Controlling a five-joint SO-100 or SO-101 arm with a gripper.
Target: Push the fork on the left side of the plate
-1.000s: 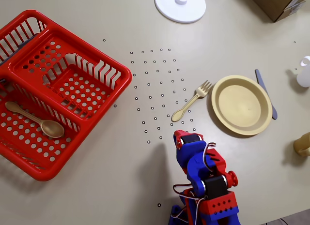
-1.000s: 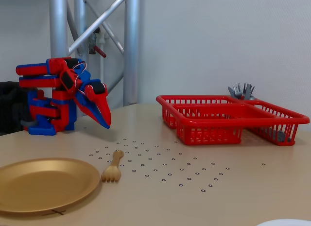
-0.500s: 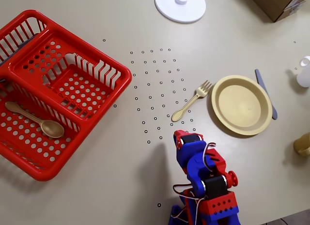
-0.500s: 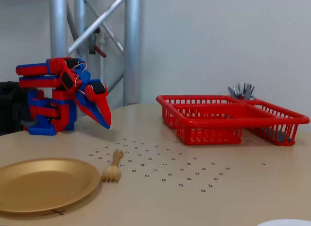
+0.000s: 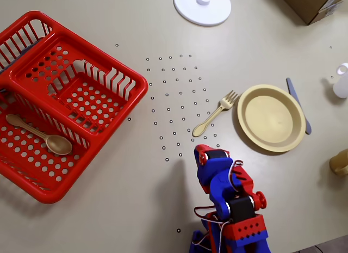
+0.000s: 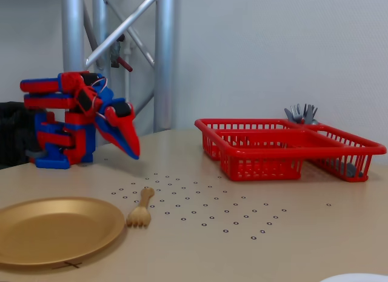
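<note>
Overhead view: the plate [image 5: 271,118] lies right of centre on the table [image 5: 109,220]. The fork [image 5: 216,112] lies just off the plate's left rim, set diagonally, tines toward the upper right and close to the rim, handle end toward the lower left. Whether tines and rim touch cannot be told. The fork rests among small black ring marks [image 5: 174,92] printed on the table.

The gripper [image 5: 200,153] is at lower centre, its tip pointing up-frame, near the fork's handle end but apart from it. In the fixed view the gripper [image 6: 136,153] hangs above the table at left, angled down, clear of the surface, with the fork [image 6: 140,210] lower in the frame and the plate [image 6: 54,228] at lower left. The jaws appear pressed together, with nothing between them.

A knife [image 5: 298,105] lies along the plate's right rim in the overhead view. A red basket [image 5: 60,100] fills the left of that frame, with a spoon [image 5: 41,134] in its lower compartment. In the fixed view the basket [image 6: 285,147] stands at right, with grey cutlery [image 6: 301,114] sticking up behind its far rim.

A white disc [image 5: 202,7] with a centre knob lies at top centre of the overhead view, and a cardboard box [image 5: 315,4] at the upper right corner.
</note>
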